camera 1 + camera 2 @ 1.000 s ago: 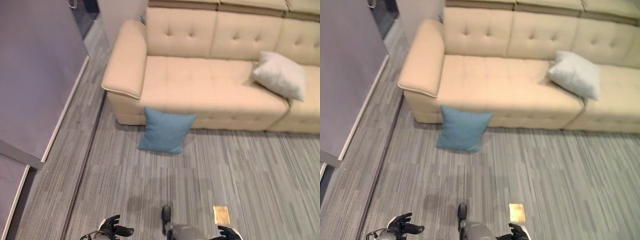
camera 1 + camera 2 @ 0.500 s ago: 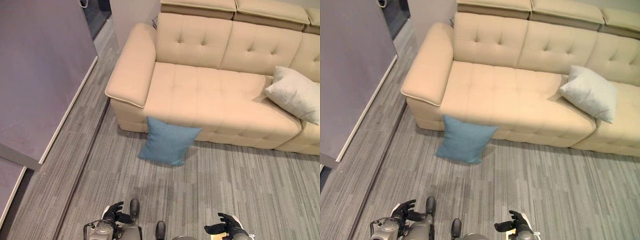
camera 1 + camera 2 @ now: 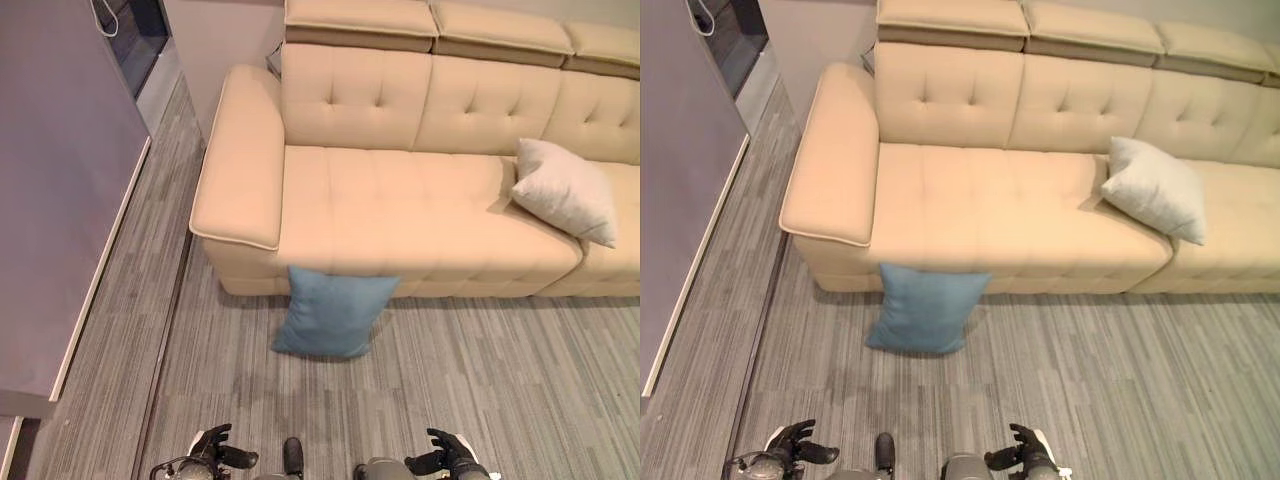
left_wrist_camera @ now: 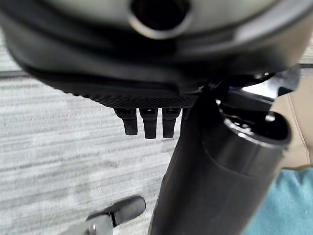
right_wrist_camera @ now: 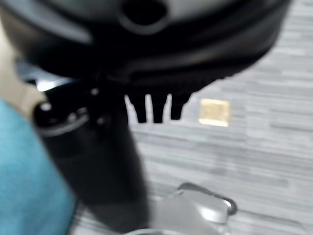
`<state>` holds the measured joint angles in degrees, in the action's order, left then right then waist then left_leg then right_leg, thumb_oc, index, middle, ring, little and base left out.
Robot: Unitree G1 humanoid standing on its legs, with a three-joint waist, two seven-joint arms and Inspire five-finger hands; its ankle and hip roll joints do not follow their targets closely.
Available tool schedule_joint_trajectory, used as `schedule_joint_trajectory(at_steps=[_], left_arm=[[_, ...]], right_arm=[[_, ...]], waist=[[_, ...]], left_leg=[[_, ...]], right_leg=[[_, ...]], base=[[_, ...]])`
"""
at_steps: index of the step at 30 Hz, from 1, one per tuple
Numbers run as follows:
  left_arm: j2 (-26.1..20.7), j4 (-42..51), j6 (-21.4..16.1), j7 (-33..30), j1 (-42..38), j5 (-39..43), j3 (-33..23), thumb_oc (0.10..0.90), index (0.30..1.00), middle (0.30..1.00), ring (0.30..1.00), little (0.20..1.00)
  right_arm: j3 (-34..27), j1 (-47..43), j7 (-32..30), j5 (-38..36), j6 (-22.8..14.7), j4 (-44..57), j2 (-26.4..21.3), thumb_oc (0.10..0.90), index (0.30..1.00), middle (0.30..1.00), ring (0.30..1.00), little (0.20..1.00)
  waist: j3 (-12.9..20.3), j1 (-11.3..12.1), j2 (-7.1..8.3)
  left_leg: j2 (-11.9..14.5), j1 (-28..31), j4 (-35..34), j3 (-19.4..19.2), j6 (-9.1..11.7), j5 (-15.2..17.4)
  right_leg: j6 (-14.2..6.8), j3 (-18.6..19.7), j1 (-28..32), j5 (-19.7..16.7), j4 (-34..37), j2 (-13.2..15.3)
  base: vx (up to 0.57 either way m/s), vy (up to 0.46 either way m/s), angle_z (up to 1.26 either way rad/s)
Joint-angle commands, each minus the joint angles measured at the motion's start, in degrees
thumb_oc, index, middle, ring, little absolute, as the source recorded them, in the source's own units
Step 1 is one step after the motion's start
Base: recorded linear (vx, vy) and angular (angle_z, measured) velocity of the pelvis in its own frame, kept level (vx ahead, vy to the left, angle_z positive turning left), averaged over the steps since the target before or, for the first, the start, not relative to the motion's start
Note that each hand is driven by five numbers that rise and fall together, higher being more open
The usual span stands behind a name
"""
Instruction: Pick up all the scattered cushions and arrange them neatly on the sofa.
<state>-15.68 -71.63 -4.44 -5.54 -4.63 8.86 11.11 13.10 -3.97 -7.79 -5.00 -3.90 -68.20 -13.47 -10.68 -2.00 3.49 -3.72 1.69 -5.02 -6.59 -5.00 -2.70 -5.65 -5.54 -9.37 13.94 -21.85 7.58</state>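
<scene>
A soft blue square cushion (image 3: 333, 311) leans on the beige leather sofa (image 3: 400, 190); both hands (image 3: 215, 447) (image 3: 452, 453) hang near, fingers relaxed, empty.

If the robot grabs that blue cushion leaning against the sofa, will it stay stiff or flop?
The square blue fabric cushion bulges softly and sags against the beige leather sofa, so it probably flops and squashes under the fingers. It looks plump, likely light. Woven fabric should not slip.

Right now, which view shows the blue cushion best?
The left eye view: the blue cushion shows whole, standing on the floor, leaning against the sofa front. The right eye view shows the same. Each wrist view catches just a teal patch of it at the edge, past the hand.
</scene>
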Motion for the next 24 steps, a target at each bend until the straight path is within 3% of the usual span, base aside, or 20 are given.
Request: schedule_joint_trajectory(at_steps=[1, 4, 9, 10, 11, 13, 16, 20, 23, 24], left_arm=[[-0.1, 0.5, -0.5, 0.2, 0.1, -0.8, -1.4, 0.800, 0.900, 0.900, 0.900, 0.900], [-0.1, 0.1, -0.6, 0.2, -0.2, -1.3, -1.1, 0.800, 0.900, 0.900, 0.900, 0.900], [0.4, 0.0, -0.9, 0.7, -0.1, -2.1, -0.8, 0.800, 0.900, 0.900, 0.900, 0.900], [0.6, 0.1, -1.0, 0.8, -0.4, -2.2, -0.1, 0.800, 0.900, 0.900, 0.900, 0.900], [0.6, 0.1, -1.0, 0.8, -0.4, -2.2, -0.1, 0.800, 0.900, 0.900, 0.900, 0.900], [0.7, 1.0, -0.9, 1.0, -1.5, -2.2, 0.7, 0.800, 0.900, 0.900, 0.900, 0.900], [0.9, 1.7, -0.9, 0.9, -2.4, -1.1, 1.1, 0.800, 0.900, 0.900, 0.900, 0.900], [1.2, 2.0, -0.9, 0.8, -2.4, -0.5, 1.3, 0.800, 0.900, 0.900, 0.900, 0.900], [1.3, 2.1, -0.9, 0.7, -3.1, -0.8, 2.0, 0.800, 0.900, 0.900, 0.900, 0.900], [1.3, 2.1, -0.9, 0.7, -3.1, -0.8, 2.0, 0.800, 0.900, 0.900, 0.900, 0.900]], right_arm=[[0.8, 0.0, -0.9, 0.7, -0.7, 0.5, -2.8, 0.800, 0.900, 0.900, 0.900, 0.900], [1.1, -0.1, -1.0, 1.0, -0.6, 0.8, -3.3, 0.800, 0.900, 0.900, 0.900, 0.900], [0.8, 1.0, -0.9, 0.8, -1.0, 0.4, -3.7, 0.800, 0.900, 0.900, 0.900, 0.900], [0.4, 1.2, -0.8, 0.0, -1.4, 0.2, -3.7, 0.800, 0.900, 0.900, 0.900, 0.900], [0.4, 1.2, -0.8, 0.0, -1.4, 0.2, -3.7, 0.800, 0.900, 0.900, 0.900, 0.900], [0.1, 0.8, -0.8, -0.9, -1.5, 0.1, -4.0, 0.800, 0.900, 0.900, 0.900, 0.900], [-0.1, 0.3, -0.9, -2.3, -1.7, 0.0, -4.3, 0.800, 0.900, 0.900, 0.900, 0.900], [-0.1, 0.5, -1.0, -2.5, -1.7, -0.4, -4.5, 0.800, 0.900, 0.900, 0.900, 0.900], [-0.2, 0.1, -1.5, -2.1, -1.7, -0.6, -4.9, 0.800, 0.900, 0.900, 0.900, 0.900], [-0.2, 0.1, -1.5, -2.1, -1.7, -0.6, -4.9, 0.800, 0.900, 0.900, 0.900, 0.900]], waist=[[-0.2, 0.0, 0.55], [-1.1, -1.0, 0.84], [-0.5, -1.7, 1.12], [-0.5, -2.1, 1.39], [-0.5, -2.1, 1.39], [-1.6, -2.2, 2.00], [-2.4, -1.9, 2.36], [-2.1, -1.5, 2.50], [-2.0, -0.4, 1.70], [-2.1, -0.5, 1.73]], left_leg=[[0.8, -0.9, 7.3, 3.7, 1.5, 9.5], [-0.1, 1.2, 7.3, 4.9, 1.8, 10.4], [0.5, 2.3, 8.8, 5.2, 3.5, 12.0], [1.3, 1.0, 12.3, 4.2, 5.5, 11.5], [1.3, 0.9, 12.5, 4.2, 5.6, 11.6], [2.9, -4.0, 21.4, 2.8, 7.3, 9.1], [3.7, -7.1, 26.6, 2.7, 7.4, 7.8], [3.9, -8.0, 22.7, 3.4, 6.7, 9.9], [5.1, -10.9, 13.0, 5.7, 7.4, 4.9], [5.1, -10.8, 12.9, 5.7, 7.4, 4.9]], right_leg=[[0.2, -2.5, 0.9, -11.4, 11.1, -2.4], [0.2, -2.4, -0.7, -13.1, 14.5, -3.8], [1.7, -1.3, 2.6, -12.4, 17.3, -5.0], [2.6, -1.2, 4.4, -11.8, 18.5, -5.3], [2.6, -1.3, 4.4, -11.9, 18.5, -5.3], [3.8, -1.5, 5.8, -11.5, 19.4, -5.1], [5.1, -0.9, 7.0, -10.8, 19.6, -5.5], [4.7, -0.4, 8.1, -9.8, 20.3, -5.3], [3.7, 0.5, 10.4, -8.1, 21.3, -5.7], [3.7, 0.5, 10.4, -8.0, 21.3, -5.6]], base=[[0.22, -0.060, -0.22], [0.16, -0.070, -0.04], [0.14, -0.150, 0.26], [0.05, -0.116, 0.25], [0.05, -0.173, 0.30], [-0.01, -0.115, 0.28], [0.02, -0.056, 0.06], [0.12, 0.017, -0.04], [0.22, 0.126, -0.04], [0.15, 0.129, -0.25]])
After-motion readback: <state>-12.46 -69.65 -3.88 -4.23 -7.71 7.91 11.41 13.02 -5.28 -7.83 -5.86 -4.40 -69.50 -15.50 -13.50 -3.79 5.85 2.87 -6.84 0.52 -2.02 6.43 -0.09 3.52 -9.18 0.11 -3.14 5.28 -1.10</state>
